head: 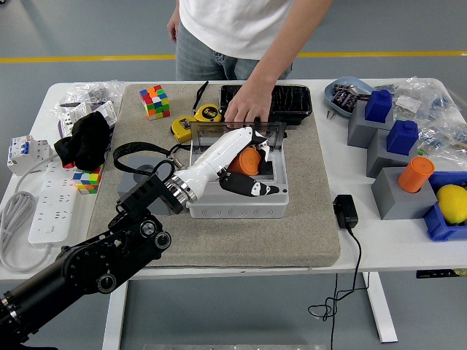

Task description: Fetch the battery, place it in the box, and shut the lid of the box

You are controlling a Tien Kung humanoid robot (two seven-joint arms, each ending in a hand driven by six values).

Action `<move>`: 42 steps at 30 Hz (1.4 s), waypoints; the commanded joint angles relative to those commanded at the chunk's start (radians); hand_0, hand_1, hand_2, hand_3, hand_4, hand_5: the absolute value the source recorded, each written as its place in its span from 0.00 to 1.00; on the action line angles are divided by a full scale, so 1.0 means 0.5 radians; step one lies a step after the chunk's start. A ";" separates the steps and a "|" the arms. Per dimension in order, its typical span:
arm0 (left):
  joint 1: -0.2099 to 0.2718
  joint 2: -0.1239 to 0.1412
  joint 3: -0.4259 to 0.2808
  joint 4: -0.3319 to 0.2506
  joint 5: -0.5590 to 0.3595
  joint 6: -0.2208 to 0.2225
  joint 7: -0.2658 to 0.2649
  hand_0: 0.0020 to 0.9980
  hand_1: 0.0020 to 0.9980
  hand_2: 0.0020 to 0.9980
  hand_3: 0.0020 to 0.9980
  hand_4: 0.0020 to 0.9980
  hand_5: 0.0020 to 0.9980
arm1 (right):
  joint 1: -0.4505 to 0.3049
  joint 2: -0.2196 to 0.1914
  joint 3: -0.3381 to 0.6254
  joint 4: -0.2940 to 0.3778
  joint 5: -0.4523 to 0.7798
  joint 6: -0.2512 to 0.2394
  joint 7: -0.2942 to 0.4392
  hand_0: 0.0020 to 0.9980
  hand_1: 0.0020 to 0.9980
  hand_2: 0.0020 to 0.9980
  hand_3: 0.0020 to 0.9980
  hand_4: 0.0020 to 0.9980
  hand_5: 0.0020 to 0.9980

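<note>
Fingers of the white-shelled left hand (244, 166) are curled round the orange cylindrical battery (249, 160), which you will find held directly over the interior of the open grey plastic box (237, 204), its long axis not readable under the hand, so the coming release should need only a short move downward. Beyond it, a person's hand (248, 108) rests on the upright transparent lid (237, 135) at the far rim, and the right arm is out of view. No brand, label or writing can be read.
</note>
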 joint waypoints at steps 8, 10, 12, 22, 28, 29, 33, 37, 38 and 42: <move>-0.073 -0.016 0.052 0.047 -0.039 0.005 -0.002 0.00 0.00 0.02 0.00 1.00 0.05 | 0.023 -0.012 -0.006 0.000 0.008 0.007 0.000 1.00 0.95 0.86 0.87 1.00 1.00; -0.098 -0.027 0.051 0.066 -0.036 0.009 -0.009 0.00 0.00 0.02 0.00 1.00 0.05 | 0.026 -0.015 0.002 0.000 0.003 0.012 -0.002 1.00 0.95 0.86 0.87 1.00 1.00; -0.122 -0.044 0.050 0.094 -0.028 0.013 -0.015 0.00 0.00 0.02 0.00 1.00 0.05 | 0.026 -0.015 0.006 0.000 -0.002 0.016 -0.003 1.00 0.95 0.86 0.87 1.00 1.00; -0.140 -0.092 0.111 0.199 -0.038 0.037 -0.050 0.00 0.00 0.02 0.00 1.00 0.06 | 0.035 -0.011 -0.007 0.000 0.016 0.013 0.006 1.00 0.95 0.86 0.87 1.00 1.00; -0.134 -0.112 0.124 0.303 -0.048 0.053 -0.086 0.00 0.00 0.02 0.00 1.00 0.06 | 0.031 -0.011 0.005 0.000 0.004 0.012 0.002 1.00 0.95 0.86 0.87 1.00 1.00; -0.134 -0.115 0.118 0.316 -0.045 0.056 -0.092 0.00 0.00 0.02 0.00 1.00 0.06 | 0.031 -0.011 0.004 0.000 0.005 0.011 0.002 1.00 0.95 0.86 0.87 1.00 1.00; -0.139 -0.131 0.089 0.373 -0.023 0.066 -0.116 0.00 0.00 0.02 0.00 1.00 0.07 | 0.032 -0.007 -0.007 0.000 0.016 0.008 0.007 1.00 0.95 0.86 0.87 1.00 1.00; -0.142 -0.131 0.060 0.408 0.006 0.068 -0.127 0.00 0.00 0.03 0.00 1.00 0.07 | 0.031 -0.006 -0.005 0.000 0.014 0.007 0.006 1.00 0.95 0.86 0.87 1.00 1.00; -0.144 -0.131 0.055 0.414 0.012 0.068 -0.128 0.00 0.00 0.03 0.00 1.00 0.07 | 0.031 -0.006 -0.002 0.000 0.011 0.007 0.005 1.00 0.95 0.86 0.87 1.00 1.00; -0.152 -0.131 0.050 0.455 0.027 0.072 -0.140 0.00 0.00 0.03 0.00 1.00 0.08 | 0.029 -0.004 0.004 0.000 0.006 0.007 0.004 1.00 0.95 0.86 0.87 1.00 1.00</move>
